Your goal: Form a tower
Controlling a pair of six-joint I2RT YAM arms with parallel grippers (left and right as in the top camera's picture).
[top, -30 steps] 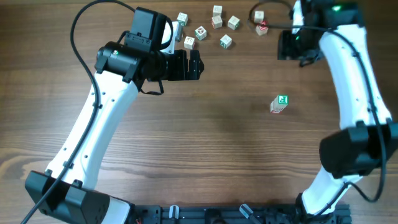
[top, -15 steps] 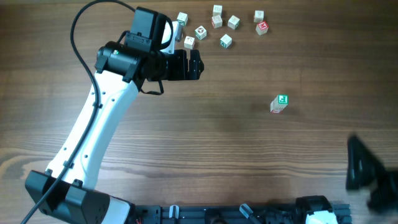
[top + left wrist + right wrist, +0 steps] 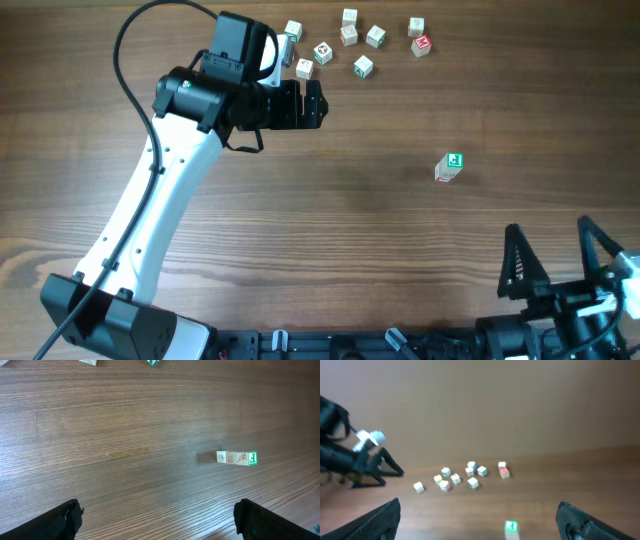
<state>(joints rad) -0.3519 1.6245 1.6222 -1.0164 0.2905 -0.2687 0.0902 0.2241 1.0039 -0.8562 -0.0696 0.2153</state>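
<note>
My left gripper (image 3: 320, 104) is spread wide and holds nothing. It hangs over the bare table (image 3: 350, 240) just short of the loose cubes (image 3: 349, 40) scattered along the far edge, and touches none of them. My right gripper (image 3: 548, 232) is also as wide as it goes and empty, with both fingers clear of everything. It sits high at the near right corner and points out across the wood. The tower (image 3: 449, 166) stands right of centre, well apart from both grippers. My left wrist view shows three cubes in line, with the green-marked one at the end. My right wrist view is blurred, but the green top shows at its bottom edge, with the loose cubes beyond it. A second ago my right arm was stretched to the far right side, its gripper hanging to the right of the red-marked cube (image 3: 422, 44) and its neighbour. Since then it has swung back to the near edge. My left arm, the tower and the loose cubes are all where they were.
</note>
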